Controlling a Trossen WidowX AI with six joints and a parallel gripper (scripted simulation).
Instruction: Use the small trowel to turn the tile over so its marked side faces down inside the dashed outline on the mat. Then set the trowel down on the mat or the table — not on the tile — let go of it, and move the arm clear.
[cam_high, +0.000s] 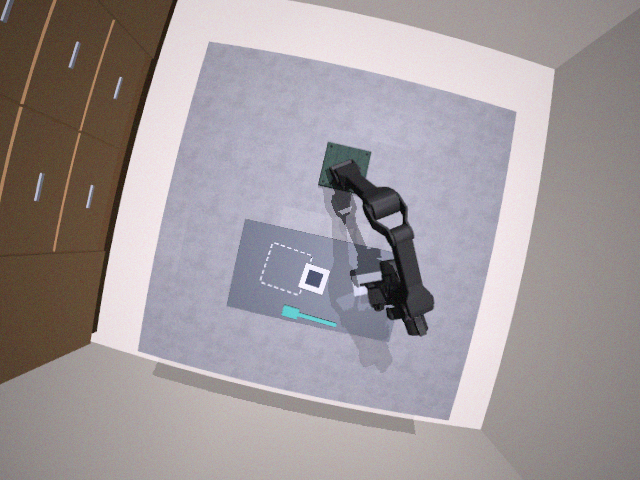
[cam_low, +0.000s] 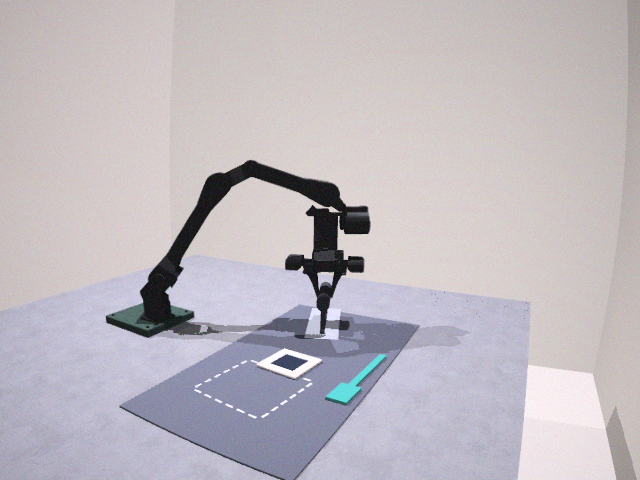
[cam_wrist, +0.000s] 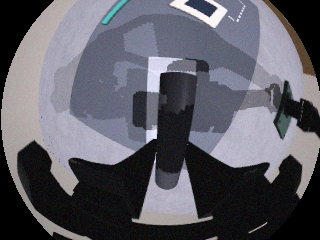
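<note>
The gripper (cam_high: 374, 294) (cam_low: 324, 287) (cam_wrist: 171, 146) is shut on the dark cylindrical handle of the trowel. The trowel's pale rectangular blade (cam_high: 369, 277) (cam_low: 333, 316) (cam_wrist: 154, 64) hangs below the fingers, over the mat's far end from the outline. Its exact height is hard to tell. The tile (cam_high: 305, 283) (cam_low: 273, 365) (cam_wrist: 218, 19), white with a dark square mark, lies flat with its marked side up. It covers part of the side of the dashed outline (cam_high: 274, 243) (cam_low: 260, 416) nearest the trowel and lies mostly outside it. The gripper is well away from the tile.
A turquoise paddle (cam_high: 290, 312) (cam_low: 343, 393) (cam_wrist: 115, 12) lies flat on the mat (cam_high: 237, 279) (cam_low: 206, 434), beside the tile and outline near the mat's long edge. The arm's green base plate (cam_high: 336, 152) (cam_low: 126, 319) (cam_wrist: 283, 119) stands on the table. Brown drawers are to the left.
</note>
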